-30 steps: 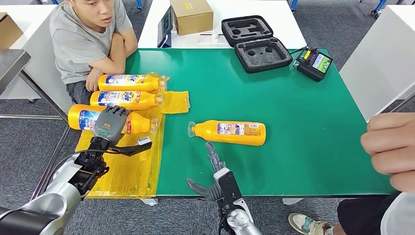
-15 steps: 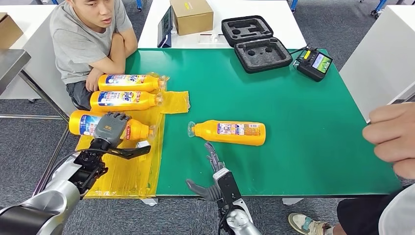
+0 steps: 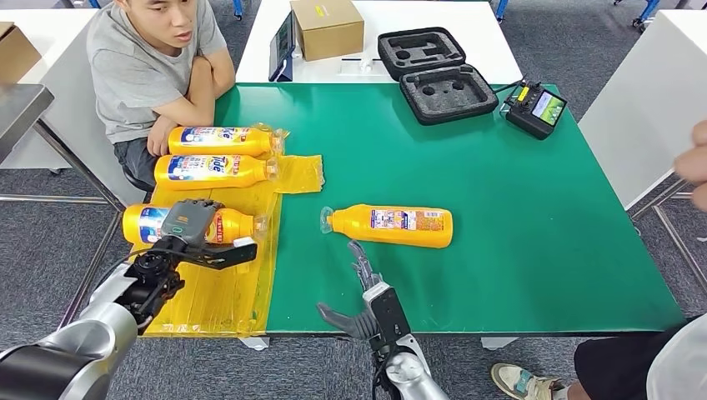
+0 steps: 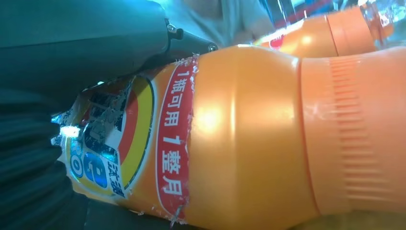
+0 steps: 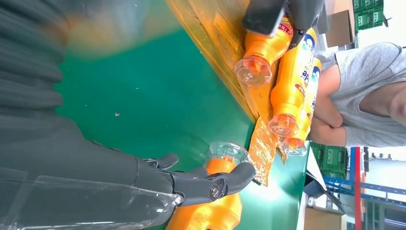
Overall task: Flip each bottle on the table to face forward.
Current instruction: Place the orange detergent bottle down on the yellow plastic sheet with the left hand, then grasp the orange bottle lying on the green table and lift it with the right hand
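The orange bottle [image 4: 239, 139] in the left wrist view carries a torn label reading "1瓶可用1整月". The middle yellow bottle [image 3: 215, 171] in the head view reads "Tide".

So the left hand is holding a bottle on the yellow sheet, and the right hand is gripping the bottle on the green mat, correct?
Not quite. The right hand grips nothing: the head view shows it open, short of the bottle on the green mat. The left hand does hold a bottle on the yellow sheet.
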You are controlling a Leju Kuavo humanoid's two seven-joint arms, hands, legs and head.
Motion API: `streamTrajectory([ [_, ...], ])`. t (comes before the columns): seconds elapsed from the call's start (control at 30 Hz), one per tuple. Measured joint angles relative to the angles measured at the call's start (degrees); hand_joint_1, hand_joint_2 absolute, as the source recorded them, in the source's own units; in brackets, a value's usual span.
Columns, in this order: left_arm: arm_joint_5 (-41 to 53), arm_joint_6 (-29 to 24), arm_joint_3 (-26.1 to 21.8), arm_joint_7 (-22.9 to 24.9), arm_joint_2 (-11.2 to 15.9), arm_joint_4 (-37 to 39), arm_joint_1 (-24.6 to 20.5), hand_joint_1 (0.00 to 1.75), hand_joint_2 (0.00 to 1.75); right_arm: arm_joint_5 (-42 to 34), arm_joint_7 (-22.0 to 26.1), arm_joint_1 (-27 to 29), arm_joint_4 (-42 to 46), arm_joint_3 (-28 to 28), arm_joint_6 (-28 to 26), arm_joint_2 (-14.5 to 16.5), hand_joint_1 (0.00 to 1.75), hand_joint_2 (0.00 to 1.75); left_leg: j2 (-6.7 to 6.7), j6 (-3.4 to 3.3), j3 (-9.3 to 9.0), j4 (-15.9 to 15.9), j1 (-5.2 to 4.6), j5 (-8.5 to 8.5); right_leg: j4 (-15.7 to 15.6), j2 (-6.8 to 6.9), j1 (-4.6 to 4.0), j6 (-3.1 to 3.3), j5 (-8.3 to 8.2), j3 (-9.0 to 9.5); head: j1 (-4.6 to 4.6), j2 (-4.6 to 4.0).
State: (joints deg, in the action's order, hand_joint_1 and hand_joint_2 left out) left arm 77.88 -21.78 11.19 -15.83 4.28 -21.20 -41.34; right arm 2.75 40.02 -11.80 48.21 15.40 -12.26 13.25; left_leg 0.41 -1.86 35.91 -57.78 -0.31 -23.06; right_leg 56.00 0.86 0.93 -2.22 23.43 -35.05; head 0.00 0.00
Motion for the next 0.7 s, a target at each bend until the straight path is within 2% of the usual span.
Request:
streamTrajectory([
  [0.1,-2.6,4.2,-1.1,-2.4,-0.2,0.1,-1.0,1.51,1.75,-0.2,0.0,-0.2,-0.3,0.0,0.3,-0.2,0.00,1.75,0.00,0.00,-0.04,0.0,0.00,0.00,0.0,0.00,0.00,0.00,0.00,0.04,-0.01,0.00],
  [0.13,-3.1,5.1,-1.4,-2.9,-0.2,0.1,-1.2,1.46,1.75,-0.2,0.0,-0.2,-0.4,0.1,0.3,-0.2,0.00,1.75,0.00,0.00,-0.04,0.0,0.00,0.00,0.0,0.00,0.00,0.00,0.00,0.05,-0.01,0.00],
  [0.27,-5.7,7.1,-2.2,-5.1,-0.3,0.1,-1.8,0.83,1.75,-0.3,0.0,-0.4,-0.8,0.2,0.3,-0.2,0.00,1.75,0.00,0.00,-0.05,0.0,0.00,0.00,0.0,0.01,0.01,0.00,0.00,0.04,0.01,0.00],
  [0.37,-8.1,8.1,-2.7,-7.5,-0.6,0.1,-2.1,1.02,1.75,-0.4,0.0,-0.6,-0.9,0.4,0.3,-0.2,0.00,1.75,0.00,0.00,-0.06,0.0,-0.01,0.00,0.0,0.01,0.01,0.00,0.00,0.04,0.00,0.00],
  [0.4,-9.1,8.7,-2.8,-8.5,-0.7,0.1,-2.2,1.03,1.75,-0.4,0.0,-0.6,-1.0,0.4,0.3,-0.2,0.00,1.75,-0.01,0.00,-0.06,0.0,-0.01,0.00,0.0,0.01,0.01,0.00,0.00,0.04,-0.01,0.00],
  [0.53,-13.1,11.5,-3.2,-12.1,-1.6,0.1,-2.7,0.27,1.75,-0.6,0.0,-0.6,-1.0,0.5,0.1,-0.2,0.00,1.75,-0.02,0.00,-0.06,0.0,-0.01,0.00,0.0,0.04,0.02,0.00,0.00,0.05,0.00,0.00],
  [0.7,-14.0,12.8,-2.8,-12.7,-3.1,0.1,-3.0,0.03,1.75,-0.6,0.0,-0.6,-1.0,0.5,-0.5,-0.4,0.00,1.75,-0.02,-0.01,-0.06,0.0,-0.01,0.01,0.0,0.04,0.02,-0.01,-0.01,0.05,0.01,0.00],
])
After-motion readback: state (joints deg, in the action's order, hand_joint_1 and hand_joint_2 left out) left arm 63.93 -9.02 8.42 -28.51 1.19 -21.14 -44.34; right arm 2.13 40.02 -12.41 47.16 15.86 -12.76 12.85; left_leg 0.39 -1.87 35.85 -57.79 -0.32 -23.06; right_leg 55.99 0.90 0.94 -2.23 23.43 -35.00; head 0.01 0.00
